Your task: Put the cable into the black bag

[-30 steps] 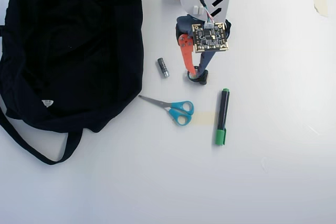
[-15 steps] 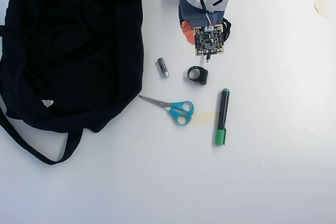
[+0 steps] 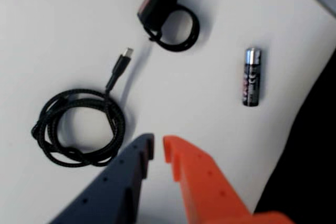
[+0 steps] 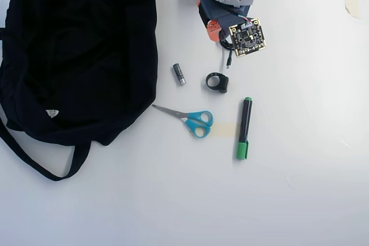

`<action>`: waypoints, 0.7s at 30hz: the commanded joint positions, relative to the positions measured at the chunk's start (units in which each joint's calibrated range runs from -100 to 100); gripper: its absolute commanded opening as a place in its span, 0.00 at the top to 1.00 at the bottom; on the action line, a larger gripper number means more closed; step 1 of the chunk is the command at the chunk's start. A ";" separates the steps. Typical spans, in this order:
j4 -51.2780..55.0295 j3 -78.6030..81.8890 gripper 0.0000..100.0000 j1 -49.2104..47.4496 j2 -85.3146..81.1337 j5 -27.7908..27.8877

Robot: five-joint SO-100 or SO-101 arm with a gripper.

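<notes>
Hovering above the white desk (image 3: 63, 19) with nothing between its fingers, the claw (image 3: 158, 149) shows in the wrist view as a dark blue finger and an orange one, tips parted by only a narrow slit. Just left of those tips, flat on the desk: the cable (image 3: 79, 127), a thin black braided cord wound in a small round coil, short straight tail running up and right to a small plug. Not touching the claw. Beyond the plug, close but apart, a small black ring-shaped clip (image 3: 170, 19); to the right of it, well clear, a black battery (image 3: 252, 77) with a silver end. At the right edge of the wrist view, a dark mass, probably the black bag (image 3: 310, 156).

From overhead, the cable (image 4: 228, 57) mostly hidden under the arm's head near the top, only its tail and plug poking out towards the clip (image 4: 217, 82). Filling the left side, the black bag (image 4: 75, 56), large and soft, small white label low on it, long strap looping below. Between bag and clip, the battery (image 4: 179, 74). Lower down, blue-handled scissors (image 4: 190, 118) and a green-capped marker (image 4: 244, 128), both well apart from the cable.
</notes>
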 commanded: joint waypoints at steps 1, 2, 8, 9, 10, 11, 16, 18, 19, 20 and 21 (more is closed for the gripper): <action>0.42 -2.23 0.98 -0.14 -2.19 -0.28; 0.42 -2.23 0.98 -0.44 -2.19 -0.28; -0.01 -1.52 0.98 -0.66 -2.11 -0.23; 0.07 -1.52 0.98 -0.66 -2.11 -0.23; 0.33 -1.52 0.98 -0.66 -2.11 -0.23; 0.42 -1.34 0.98 -0.66 -2.11 -0.23; 0.42 -1.25 0.92 -2.83 -2.11 -0.28; 0.42 -0.17 0.84 -4.18 -2.11 -0.75; 0.42 1.00 0.79 -4.85 -2.11 -1.65; 0.42 2.44 0.76 -5.37 -2.11 -2.54; 0.42 3.96 0.73 -5.97 -2.11 -3.17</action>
